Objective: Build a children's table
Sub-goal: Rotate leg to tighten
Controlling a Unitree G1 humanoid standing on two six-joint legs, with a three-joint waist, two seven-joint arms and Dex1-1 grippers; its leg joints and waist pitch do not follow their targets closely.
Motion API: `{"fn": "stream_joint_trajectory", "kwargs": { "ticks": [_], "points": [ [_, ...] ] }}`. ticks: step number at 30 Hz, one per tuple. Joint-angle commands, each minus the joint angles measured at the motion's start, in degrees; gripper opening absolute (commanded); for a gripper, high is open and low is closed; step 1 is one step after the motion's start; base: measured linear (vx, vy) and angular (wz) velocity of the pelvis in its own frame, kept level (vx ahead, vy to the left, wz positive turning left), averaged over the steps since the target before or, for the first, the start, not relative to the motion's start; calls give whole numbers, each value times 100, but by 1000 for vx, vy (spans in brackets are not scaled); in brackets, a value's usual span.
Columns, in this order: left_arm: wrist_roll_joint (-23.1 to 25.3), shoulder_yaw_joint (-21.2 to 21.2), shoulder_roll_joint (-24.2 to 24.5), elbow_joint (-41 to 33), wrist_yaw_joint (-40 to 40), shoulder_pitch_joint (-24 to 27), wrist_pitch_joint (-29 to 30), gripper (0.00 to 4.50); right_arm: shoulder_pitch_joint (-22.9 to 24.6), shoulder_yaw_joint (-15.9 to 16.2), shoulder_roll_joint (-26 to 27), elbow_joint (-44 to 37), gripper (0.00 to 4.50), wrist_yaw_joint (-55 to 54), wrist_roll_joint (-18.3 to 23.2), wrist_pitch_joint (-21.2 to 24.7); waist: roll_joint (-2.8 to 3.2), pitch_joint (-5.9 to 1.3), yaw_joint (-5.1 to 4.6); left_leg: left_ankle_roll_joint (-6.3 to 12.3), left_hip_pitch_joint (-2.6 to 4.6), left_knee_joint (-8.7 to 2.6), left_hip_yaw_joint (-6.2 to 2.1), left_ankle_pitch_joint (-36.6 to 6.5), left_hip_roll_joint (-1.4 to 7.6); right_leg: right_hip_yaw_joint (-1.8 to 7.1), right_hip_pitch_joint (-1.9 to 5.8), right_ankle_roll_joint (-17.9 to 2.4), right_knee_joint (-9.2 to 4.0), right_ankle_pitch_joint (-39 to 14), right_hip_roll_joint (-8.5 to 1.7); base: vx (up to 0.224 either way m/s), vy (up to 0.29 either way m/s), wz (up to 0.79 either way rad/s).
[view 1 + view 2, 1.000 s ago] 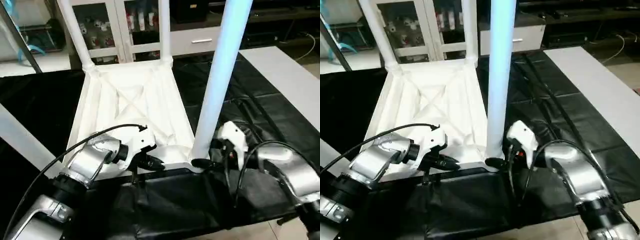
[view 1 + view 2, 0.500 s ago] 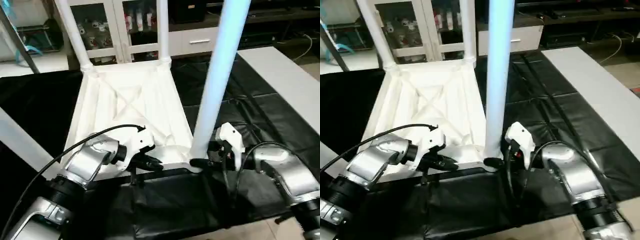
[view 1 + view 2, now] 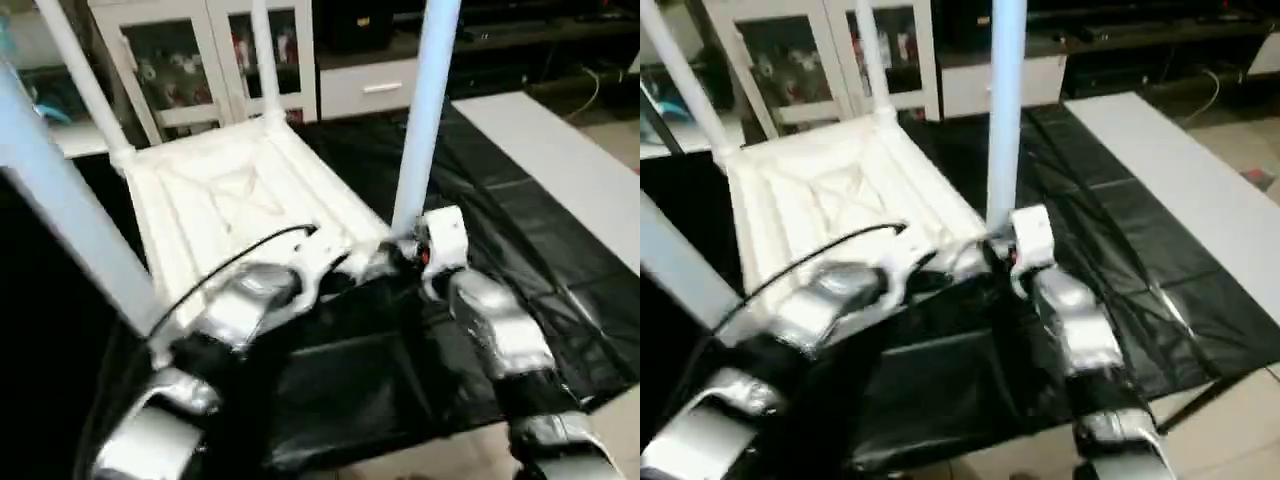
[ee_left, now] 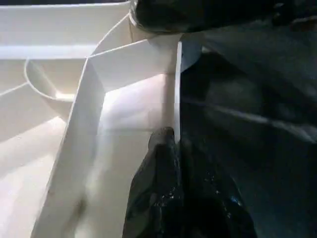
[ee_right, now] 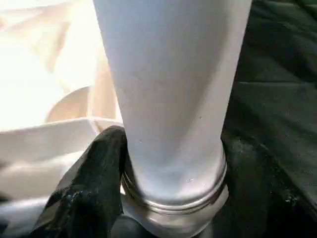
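Observation:
The children's table lies upside down on the black cover, its ribbed tabletop (image 3: 225, 195) facing up. Two legs stand in the far corners, the left one (image 3: 82, 88) and the right one (image 3: 262, 55). A third leg (image 3: 50, 190) rises at the near left. The fourth leg (image 3: 425, 110) stands in the near right corner socket. My right gripper (image 5: 173, 144) is shut on this leg's base, one black finger (image 5: 94, 183) on each side just above the ringed end. My left gripper (image 4: 171, 136) is shut on the tabletop's thin near rim (image 4: 177, 94), close beside that corner.
The black cover (image 3: 490, 190) spreads over the work table. A pale board (image 3: 560, 165) lies along its right side. White cabinets with glass doors (image 3: 190, 50) and a drawer (image 3: 365, 88) stand behind.
The head camera has swung, so the whole scene has shifted and tilted. My right gripper's jaws have narrowed on the leg's base. The left gripper keeps its hold on the rim.

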Motion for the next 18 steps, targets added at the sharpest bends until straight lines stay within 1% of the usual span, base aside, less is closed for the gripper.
{"fn": "stream_joint_trajectory", "kwargs": {
  "ticks": [1, 2, 3, 4, 5, 6, 7, 8, 9, 10, 11, 12, 13, 14, 15, 16, 17, 18],
  "points": [
    [148, 87, -123, 201, 689, -202, -167, 0, -106, 262, 370, 190, 261, -134, -3, -89, -86, -323, -22, -501, 265, -591, -432, -2795, 564, 123, 1, -860, -450, -2081, -240, 0, 0, 0],
    [130, 58, -64, 133, 540, -156, -206, 0, -135, 173, 406, 186, 261, -111, 95, -208, -76, -319, -13, -481, 252, -597, -433, -2757, 570, 127, -1, -853, -451, -1996, -242, 0, 0, 0],
    [119, 27, -7, 83, 428, -114, -226, 0, -112, 139, 407, 132, 261, -6, 182, -273, -79, -328, -13, -432, 216, -613, -424, -2622, 580, 118, 26, -867, -412, -1656, -222, 0, 0, 0],
    [115, -4, 48, 42, 324, -75, -268, 0, -80, 125, 398, 66, 261, 100, 247, -322, -79, -328, -13, -432, 216, -613, -424, -2622, 580, 118, 26, -867, -412, -1656, -222, 0, 0, 0],
    [113, -34, 104, 8, 212, -38, -329, 0, -31, 143, 366, -29, 261, 202, 260, -360, -80, -336, 2, -347, 214, -609, -402, -2471, 580, 124, 36, -927, -391, -1345, -223, 0, 0, 0],
    [114, -49, 131, -8, 158, -17, -366, 0, 4, 163, 343, -90, 261, 252, 250, -376, -67, -342, 4, -315, 196, -608, -404, -2398, 582, 123, 57, -952, -376, -1259, -233, 0, 0, 0],
    [116, -55, 141, -13, 135, -9, -387, 0, 20, 173, 332, -117, 261, 269, 235, -381, -78, -346, 8, -251, 195, -599, -386, -2281, 581, 123, 59, -993, -370, -1152, -234, 0, 0, 0],
    [117, -61, 169, -8, 45, 11, -442, 0, 91, 210, 288, -236, 261, 391, 196, -447, -105, -347, 12, -203, 199, -592, -378, -2240, 583, 125, 55, -1007, -379, -1143, -231, 0, 0, 0],
    [102, -64, 225, -26, -99, 49, -496, 0, 255, 278, 175, -540, 296, 626, 196, -428, -107, -354, 46, -80, 198, -565, -363, -2071, 582, 136, 70, -1045, -380, -1131, -253, 0, 0, 0],
    [96, -64, 242, -36, -137, 61, -501, 0, 310, 297, 136, -643, 317, 704, 210, -401, -108, -351, 66, -30, 193, -563, -359, -1980, 586, 140, 85, -1038, -383, -1091, -253, 0, 0, 0],
    [72, -95, 346, -56, -391, 106, -597, 0, 627, 378, -151, -1176, 330, 933, 184, -312, -115, -352, 118, 75, 199, -555, -352, -1791, 599, 142, 90, -1027, -377, -981, -247, 0, 0, 0],
    [72, -95, 346, -56, -391, 106, -597, 0, 627, 378, -151, -1176, 330, 933, 184, -312, -116, -365, 152, 122, 198, -543, -350, -1674, 608, 143, 105, -1019, -351, -866, -245, 0, 0, 0],
    [61, -97, 391, -82, -449, 130, -585, 0, 785, 408, -299, -1431, 336, 1055, 204, -230, -96, -365, 135, 206, 156, -547, -361, -1489, 604, 139, 119, -1089, -309, -652, -245, 0, 0, 0],
    [58, -112, 437, -102, -510, 146, -597, 0, 934, 407, -437, -1676, 351, 1143, 242, -106, -108, -361, 139, 245, 144, -548, -364, -1428, 605, 132, 140, -1082, -315, -617, -242, 0, 0, 0],
    [37, -144, 498, -142, -638, 169, -619, 0, 1103, 377, -611, -1964, 366, 1252, 314, 56, -110, -364, 165, 333, 167, -539, -363, -1322, 628, 136, 149, -1099, -294, -504, -244, 0, 0, 0],
    [8, -160, 558, -187, -753, 197, -600, 0, 1303, 349, -831, -2311, 373, 1462, 472, 302, -110, -364, 165, 333, 167, -539, -363, -1322, 628, 136, 149, -1099, -294, -504, -244, 0, 0, 0],
    [-69, -232, 712, -297, -1154, 269, -652, 0, 1797, 386, -1451, -3070, 383, 2139, 808, 683, -83, -354, 173, 384, 179, -545, -377, -1366, 638, 131, 161, -1124, -294, -509, -234, 0, 0, 0],
    [-75, -237, 723, -306, -1183, 275, -649, 0, 1835, 389, -1499, -3125, 383, 2191, 831, 709, -99, -347, 192, 403, 178, -555, -383, -1407, 658, 137, 186, -1084, -304, -500, -238, 0, 0, 0]
  ]
}}
